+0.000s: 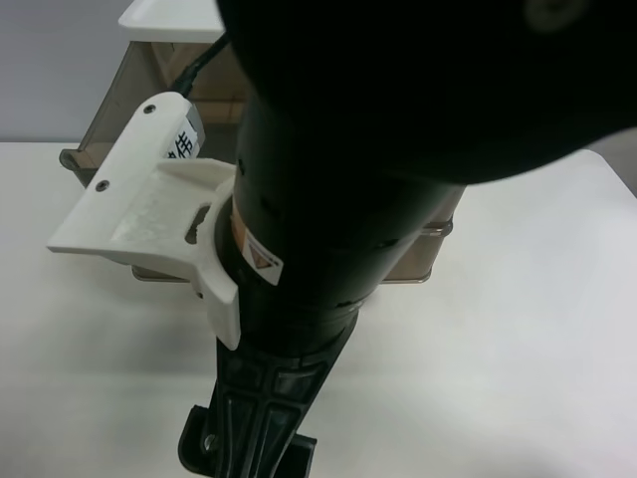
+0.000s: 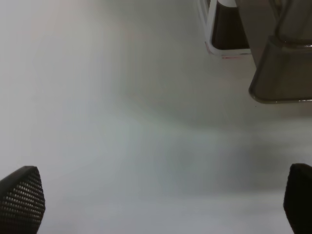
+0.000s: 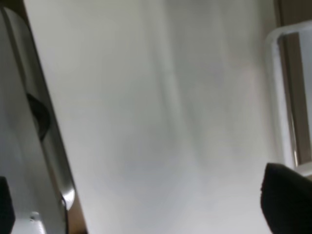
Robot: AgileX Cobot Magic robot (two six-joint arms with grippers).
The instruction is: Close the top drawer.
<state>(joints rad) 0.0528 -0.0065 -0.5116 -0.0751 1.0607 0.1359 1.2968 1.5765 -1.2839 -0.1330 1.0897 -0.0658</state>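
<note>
In the exterior high view a black arm (image 1: 328, 199) with a white camera mount (image 1: 139, 199) fills the middle and hides most of the brown see-through drawer unit (image 1: 129, 90). A brown drawer's front edge (image 1: 423, 254) sticks out past the arm; its handle is hidden. The left gripper (image 2: 158, 202) is open, its fingertips (image 2: 19, 200) wide apart over the white table, with a brown drawer corner (image 2: 280, 73) ahead. The right gripper (image 3: 146, 209) is open, one fingertip (image 3: 287, 204) showing below a white loop bar (image 3: 275, 97). I cannot tell which drawer that bar belongs to.
The white table (image 1: 537, 339) spreads around the unit. The unit's white top (image 1: 169, 20) shows at the back. A white frame edge (image 2: 210, 29) stands beside the brown corner in the left wrist view. A grey curved part (image 3: 44, 136) runs along one side of the right wrist view.
</note>
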